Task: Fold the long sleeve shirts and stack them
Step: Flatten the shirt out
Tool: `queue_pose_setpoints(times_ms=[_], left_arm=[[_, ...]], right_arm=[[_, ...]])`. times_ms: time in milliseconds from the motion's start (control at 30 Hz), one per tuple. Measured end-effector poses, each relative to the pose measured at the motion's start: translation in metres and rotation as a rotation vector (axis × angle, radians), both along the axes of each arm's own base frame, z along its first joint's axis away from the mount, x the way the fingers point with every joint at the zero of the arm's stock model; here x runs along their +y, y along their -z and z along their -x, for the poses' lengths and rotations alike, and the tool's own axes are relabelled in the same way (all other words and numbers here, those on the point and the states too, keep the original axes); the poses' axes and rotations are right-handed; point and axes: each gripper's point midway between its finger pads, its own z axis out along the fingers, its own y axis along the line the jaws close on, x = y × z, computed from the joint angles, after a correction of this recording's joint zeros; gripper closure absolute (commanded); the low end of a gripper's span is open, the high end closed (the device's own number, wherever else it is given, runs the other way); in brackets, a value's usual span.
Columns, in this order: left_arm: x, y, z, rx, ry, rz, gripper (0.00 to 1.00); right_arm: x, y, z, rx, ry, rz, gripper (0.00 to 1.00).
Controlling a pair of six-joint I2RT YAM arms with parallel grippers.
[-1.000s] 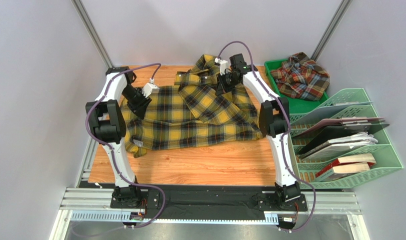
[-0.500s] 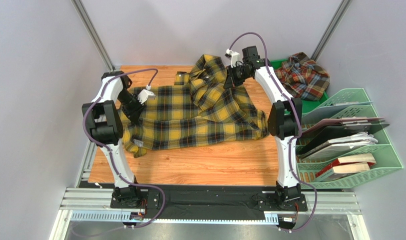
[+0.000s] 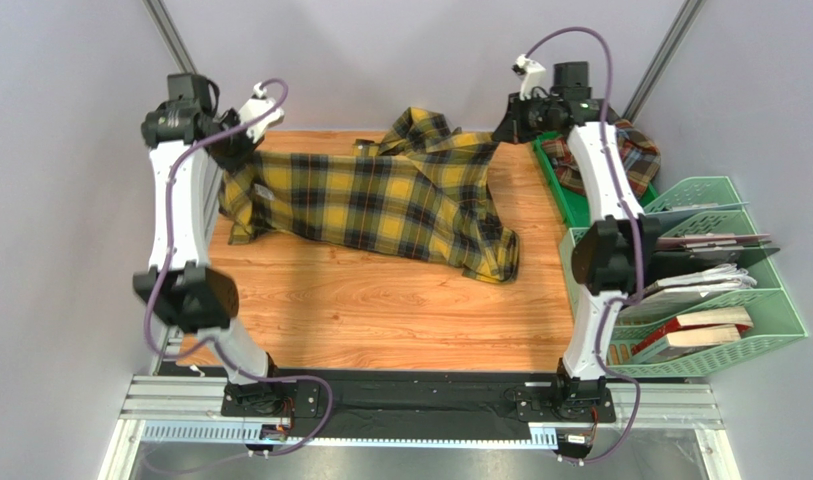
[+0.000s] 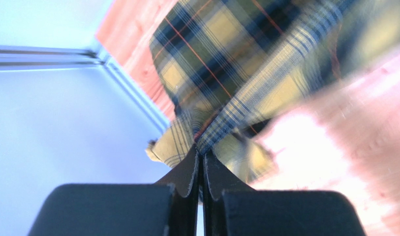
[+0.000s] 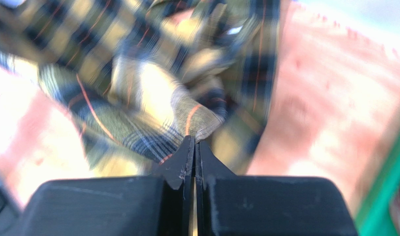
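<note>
I have both arms stretched up and toward the far side. The left gripper [image 4: 200, 153] sits high over the far left corner and the right gripper [image 5: 194, 142] high near the far right. Each is pinched tight on an edge of the yellow and black shirt [image 3: 380, 195], with a fold of cloth caught between the closed fingertips in each wrist view.

The shirt is soft checked flannel. It hangs as a slack sheet between the two grips, its lower part draping onto the wooden bench [image 3: 380, 320], a bunched corner lying furthest toward me on the right. Collar and loose folds heap at the far edge.

The rust-red shirt [image 3: 635, 155] lies crumpled in the green tray [image 3: 563, 197] at the far right, partly behind my right arm. A green file rack [image 3: 740, 300] stands along the right side. The near half of the bench is bare wood.
</note>
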Motion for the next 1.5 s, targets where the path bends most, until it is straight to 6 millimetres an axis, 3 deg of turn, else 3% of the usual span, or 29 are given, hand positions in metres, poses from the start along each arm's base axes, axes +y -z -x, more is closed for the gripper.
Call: queue_pose_setpoints(times_ms=[67,133,167,200,233,300,333,367,433,533,600,700,767,833,900,967,1033,1133,1333,1500], left_arm=[[-0.007,-0.017,0.044,-0.047,0.046,-0.035,0.97],[-0.014,-0.010,0.093,-0.054,0.109,-0.084,0.88],[-0.015,0.007,0.118,-0.027,0.139,-0.108,0.82],[-0.017,0.024,0.140,-0.009,0.165,-0.129,0.65],[-0.019,0.051,0.171,0.042,0.200,-0.153,0.59],[-0.022,0.102,0.219,0.157,0.261,-0.170,0.47],[-0.023,0.127,0.245,0.226,0.283,-0.169,0.46],[-0.024,0.147,0.267,0.292,0.301,-0.165,0.46],[-0.026,0.165,0.291,0.351,0.308,-0.151,0.44],[-0.024,0.162,0.292,0.342,0.280,-0.134,0.43],[-0.024,0.153,0.281,0.335,0.251,-0.106,0.42],[-0.022,0.141,0.256,0.336,0.208,-0.058,0.41],[-0.021,0.139,0.234,0.350,0.176,-0.015,0.41],[-0.019,0.143,0.211,0.380,0.130,0.037,0.41],[-0.018,0.150,0.191,0.415,0.087,0.079,0.41],[-0.019,0.157,0.169,0.443,0.051,0.110,0.41],[-0.020,0.162,0.149,0.457,0.022,0.125,0.41],[-0.027,0.173,0.127,0.476,-0.003,0.123,0.42],[-0.040,0.210,0.117,0.591,-0.076,0.136,0.45],[-0.037,0.236,0.103,0.657,-0.165,0.153,0.47]], right_arm=[[-0.013,-0.019,0.035,0.000,-0.008,-0.001,1.00],[-0.018,-0.036,0.085,-0.021,-0.056,0.018,1.00],[-0.016,-0.040,0.112,-0.030,-0.098,0.034,1.00],[-0.014,-0.041,0.136,-0.037,-0.137,0.053,1.00],[-0.015,-0.033,0.169,-0.022,-0.189,0.087,0.99],[-0.006,-0.015,0.219,0.007,-0.313,0.143,0.85],[0.000,0.000,0.248,0.018,-0.400,0.183,0.67],[0.006,0.016,0.275,0.049,-0.482,0.212,0.59],[0.018,0.045,0.324,0.089,-0.649,0.270,0.43],[0.020,0.067,0.385,0.117,-0.831,0.338,0.38],[0.011,0.063,0.396,0.098,-0.829,0.371,0.38],[0.006,0.055,0.385,0.113,-0.762,0.376,0.40],[0.005,0.053,0.356,0.179,-0.673,0.357,0.47],[0.007,0.058,0.304,0.245,-0.559,0.333,0.50],[0.012,0.077,0.250,0.326,-0.470,0.312,0.51],[0.016,0.106,0.199,0.392,-0.386,0.304,0.52],[0.016,0.135,0.164,0.447,-0.317,0.312,0.52],[0.015,0.168,0.141,0.515,-0.264,0.349,0.53],[0.003,0.216,0.093,0.544,-0.179,0.472,0.52],[-0.004,0.217,0.061,0.493,-0.132,0.528,0.46]])
